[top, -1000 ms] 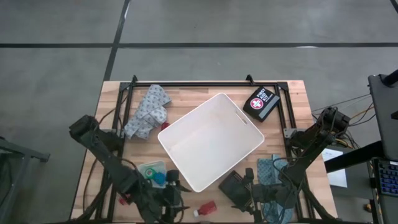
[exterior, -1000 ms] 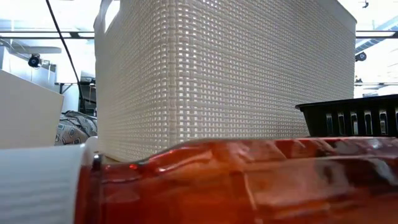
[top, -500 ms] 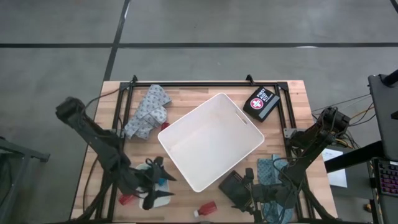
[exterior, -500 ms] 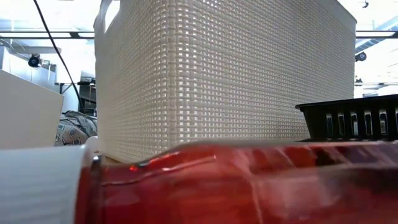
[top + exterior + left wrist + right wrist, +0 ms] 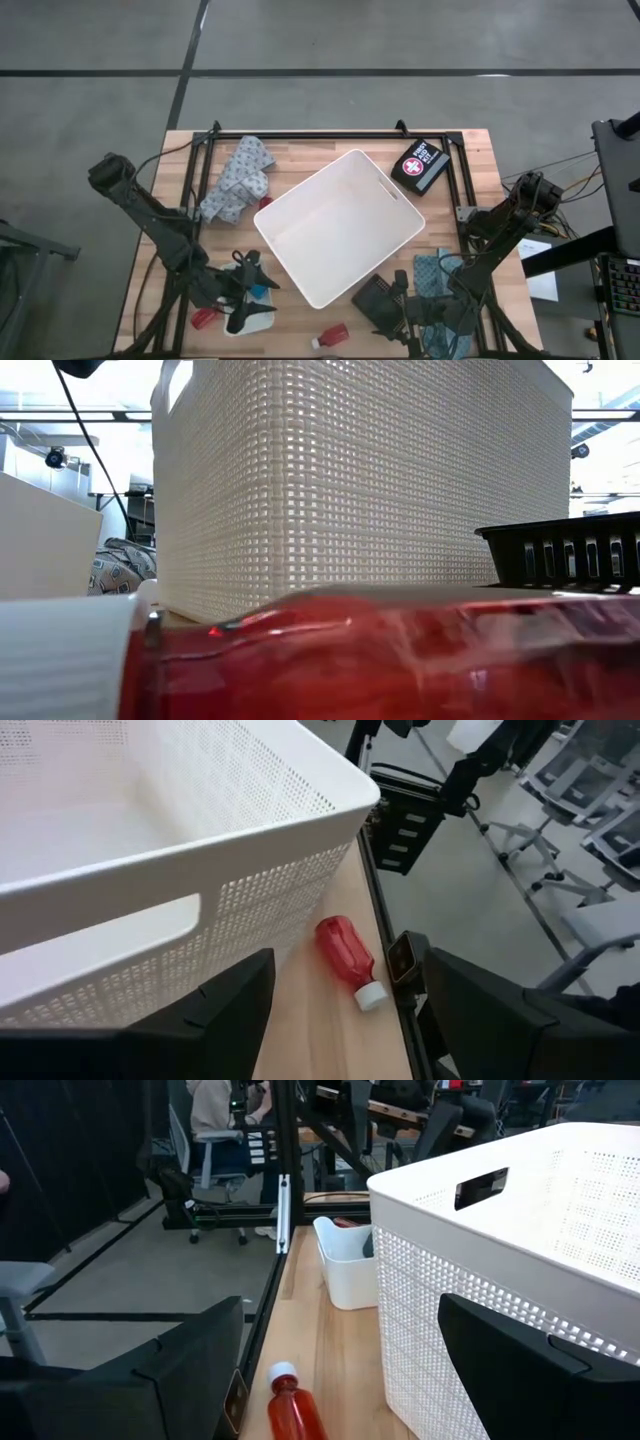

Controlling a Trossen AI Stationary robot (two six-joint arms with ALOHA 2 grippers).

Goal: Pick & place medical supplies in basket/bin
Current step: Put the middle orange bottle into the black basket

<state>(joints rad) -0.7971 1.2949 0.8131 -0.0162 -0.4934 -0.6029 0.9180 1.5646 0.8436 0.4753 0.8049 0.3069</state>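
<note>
Red plastic sits nearest the front edge of the surface [image 5: 300, 150]: a small bottle [image 5: 331, 336] with a white cap lies on its side there, loose and untouched, so close to the table-level camera that it fills the lower half of that view. Just behind it the two arms wait on either side. The left gripper [image 5: 245, 293] hangs over the small clear tray [image 5: 250, 322] at the front left, jaws apart and holding nothing, probably lined up to pick something from among the teal and red bits around it. The right gripper [image 5: 397, 290] sits at the front right, jaws spread wide and empty, above a dark slotted case [image 5: 377, 298] and beside a teal patterned cloth [image 5: 430, 275]; it looks parked rather than working. Between them, set at an angle in the middle of the surface, is the bin [image 5: 339, 226], large, white and perforated, its bare floor suggesting no supplies have gone in yet. Its central spot looks chosen so either arm can reach over the rim. Farther back on the left a grey patterned cloth [image 5: 236, 179] lies crumpled near the bin's corner, and at the back right a black first-aid pouch [image 5: 420, 165] with a red cross rests by the frame. Office chairs show in the room beyond.
</note>
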